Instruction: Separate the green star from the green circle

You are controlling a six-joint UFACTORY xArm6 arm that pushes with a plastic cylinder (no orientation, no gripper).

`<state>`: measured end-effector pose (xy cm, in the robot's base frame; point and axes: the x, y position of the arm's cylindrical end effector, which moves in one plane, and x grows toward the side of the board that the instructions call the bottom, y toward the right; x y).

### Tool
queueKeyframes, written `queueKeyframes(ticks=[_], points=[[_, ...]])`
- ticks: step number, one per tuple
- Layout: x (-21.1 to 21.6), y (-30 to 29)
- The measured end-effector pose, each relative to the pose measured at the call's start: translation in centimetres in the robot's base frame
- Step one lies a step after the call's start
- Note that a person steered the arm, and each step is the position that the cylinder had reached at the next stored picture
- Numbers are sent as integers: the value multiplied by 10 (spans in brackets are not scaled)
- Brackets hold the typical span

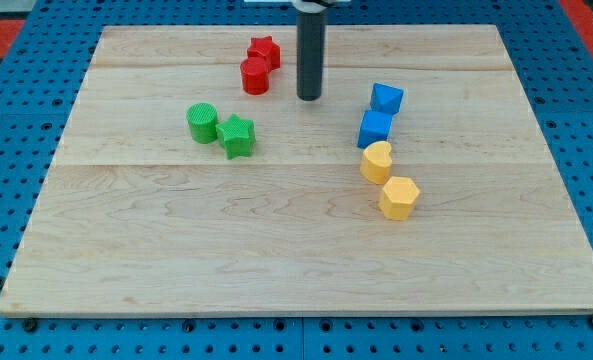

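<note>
green is sitting left of centre on the pale wooden board [306, 250] in the camera view, the only view on hand: the ribbed green circle block [203, 122] and the green star block [237, 135] are lying pressed together, the star just to the view's right of the circle and slightly toward the view's bottom, so no gap is showing between them for a clean entry.

my tip [309, 97], the lower end of the dark straight rod, is standing to the view's right of the green star and toward the view's top, apart from it, just beside the red cylinder block [256, 76]. i judge it is waiting there because the pair has not yet been parted; from that side a push would meet the star first.

there is no pincer on this arm, so nothing is opening, closing or gripping.

further to the view's right of the star, two blue blocks [380, 113] and two yellow blocks [388, 178] are lining up, well apart from it.

the rod's upper end is being cut off by the view's top, and the second red block [265, 50] is partly hiding behind the cylinder, its shape hard to settle.
</note>
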<state>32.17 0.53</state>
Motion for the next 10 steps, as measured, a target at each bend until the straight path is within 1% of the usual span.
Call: queueKeyframes(ticks=[1, 3, 4, 6, 7, 8, 9, 10], points=[[-16, 0], [-15, -7], [-4, -12], [36, -15], [94, -15], [150, -76], [119, -126], [84, -106]])
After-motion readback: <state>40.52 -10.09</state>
